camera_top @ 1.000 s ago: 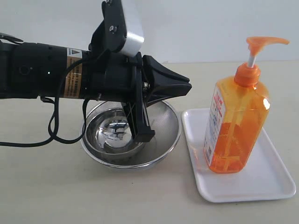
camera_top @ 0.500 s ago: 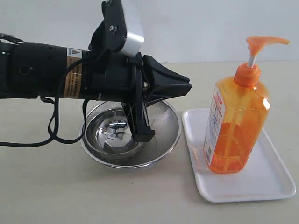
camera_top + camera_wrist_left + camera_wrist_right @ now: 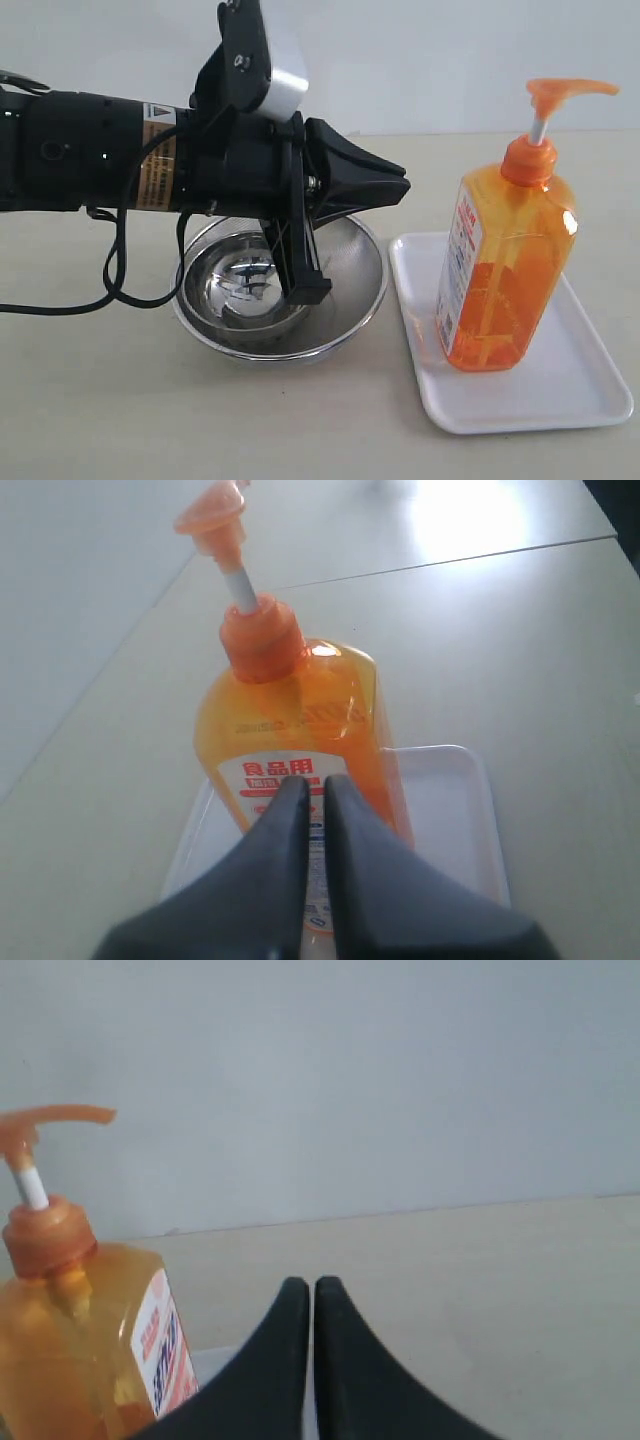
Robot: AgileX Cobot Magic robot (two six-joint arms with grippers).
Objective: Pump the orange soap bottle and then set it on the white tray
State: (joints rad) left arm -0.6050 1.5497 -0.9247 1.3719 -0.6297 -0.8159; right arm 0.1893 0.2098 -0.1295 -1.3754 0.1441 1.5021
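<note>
Soap bottle (image 3: 505,270) stands upright on the tray (image 3: 565,385), near the tray's middle and just a little left of centre, with a strip bare to its right. It is translucent orange plastic with a white and red label on the side turned toward the bowl. Its pump head (image 3: 570,92) sits raised on a white stem, and the spout points toward the desk's right side.

The tray lies flat on the desk (image 3: 130,420), to the right and well in from the far edge, where the desk meets a pale wall. A round steel bowl (image 3: 352,285) sits just beside the tray's left rim — whether the two touch, I cannot tell.

The left tool (image 3: 404,185) hangs above the bowl on a black arm that reaches in level from the desk's left side. Its two dark fingers are pressed together with nothing between them. The tip points at the soap bottle and is near it but clear of it — the left wrist view looks past the joined fingers to the label.

The right tool (image 3: 305,1285) appears only in its own wrist view. It too is closed and empty, with a hairline seam between the fingers. The soap bottle stands off to one side of it, not touching.
</note>
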